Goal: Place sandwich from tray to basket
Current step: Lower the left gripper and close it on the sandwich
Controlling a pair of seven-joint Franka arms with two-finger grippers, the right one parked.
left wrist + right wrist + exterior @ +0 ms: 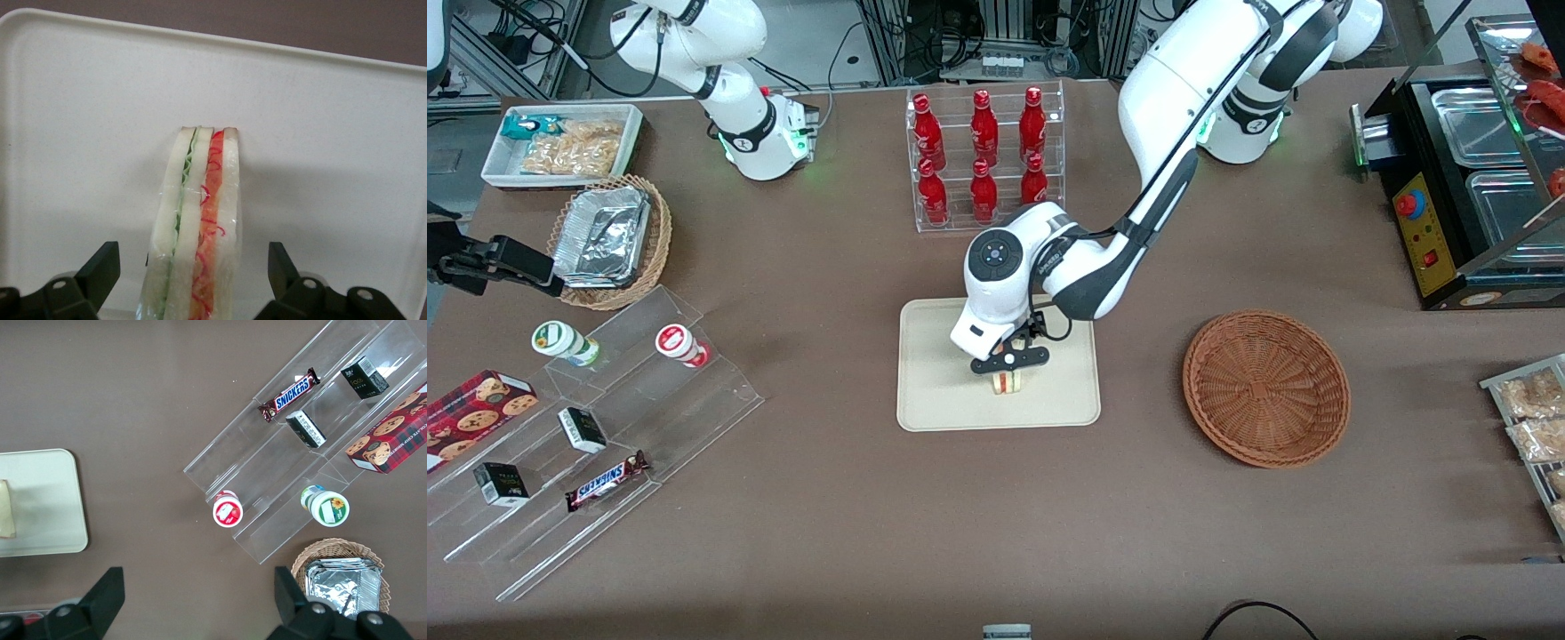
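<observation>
Over the cream tray hangs my gripper, and the wrapped sandwich lies on the tray under it, partly hidden by it. In the left wrist view the gripper is open, with a finger on each side of the sandwich and a gap to both; the filling of green, orange and red shows between white bread slices. The round brown wicker basket sits on the table beside the tray, toward the working arm's end. In the right wrist view, part of the sandwich shows on the tray.
A crate of red bottles stands farther from the front camera than the tray. The clear stepped rack with snacks is toward the parked arm's end. Toward the working arm's end are a black oven and a rack of bags.
</observation>
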